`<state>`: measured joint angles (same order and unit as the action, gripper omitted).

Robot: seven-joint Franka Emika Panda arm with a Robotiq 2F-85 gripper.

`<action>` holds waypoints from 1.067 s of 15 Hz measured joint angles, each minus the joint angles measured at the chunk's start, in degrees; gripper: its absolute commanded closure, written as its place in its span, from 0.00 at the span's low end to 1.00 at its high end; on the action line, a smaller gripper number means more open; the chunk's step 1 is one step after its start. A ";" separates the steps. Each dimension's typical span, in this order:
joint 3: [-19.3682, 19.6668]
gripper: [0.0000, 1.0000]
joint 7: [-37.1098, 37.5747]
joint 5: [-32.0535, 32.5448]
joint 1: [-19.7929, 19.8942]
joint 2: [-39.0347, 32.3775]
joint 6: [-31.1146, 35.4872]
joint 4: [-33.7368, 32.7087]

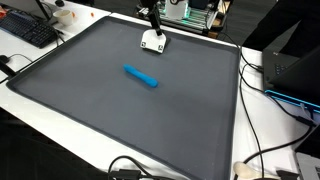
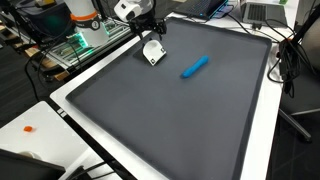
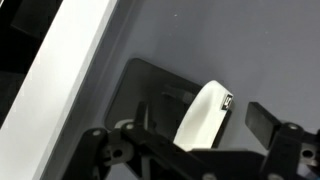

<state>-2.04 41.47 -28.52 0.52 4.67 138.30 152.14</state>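
One white piece (image 1: 153, 42) sits right beneath the gripper (image 1: 151, 30). I also count one blue marker (image 1: 140, 76), one gray mat (image 1: 120, 110) and one keyboard (image 1: 28, 30).

The white piece is small, smooth and rounded. In the wrist view it looks like a pale curved tab with a tiny dark mark at its upper end. It is at the far edge of the mat, close to the rim. From where I stand I can see that it rests on the mat. The wrist view also shows a darker square patch on the mat under it.

The gripper comes down at a slight tilt over the piece with its jaws spread. The piece lies between them, and one finger (image 3: 262, 120) stands clear of it with a gap showing. The gripper does not seem to be clamping anything.

The blue marker lies flat nearer the middle of the mat, well apart from the white piece and slanted across the surface. It is not between the gripper and the piece.

The mat covers most of a white table (image 1: 265, 130). The keyboard sits off one corner, cables (image 2: 283, 55) trail along one side, and a small orange bit (image 2: 30, 128) lies on the table's bare edge, close to a white cup.
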 measured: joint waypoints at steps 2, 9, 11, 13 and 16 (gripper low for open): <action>-0.09 0.00 0.67 -0.96 -0.35 -1.07 1.23 -0.08; -0.51 0.03 2.75 -2.47 -1.46 -3.45 5.79 -0.41; -0.69 0.07 3.62 -2.47 -1.68 -3.83 7.22 -0.41; -0.85 0.14 4.56 -2.47 -1.92 -4.19 8.64 -0.41; -0.95 0.35 5.50 -2.47 -2.27 -4.45 9.95 -0.41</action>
<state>-2.99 46.97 -30.98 -1.75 0.21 148.25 151.74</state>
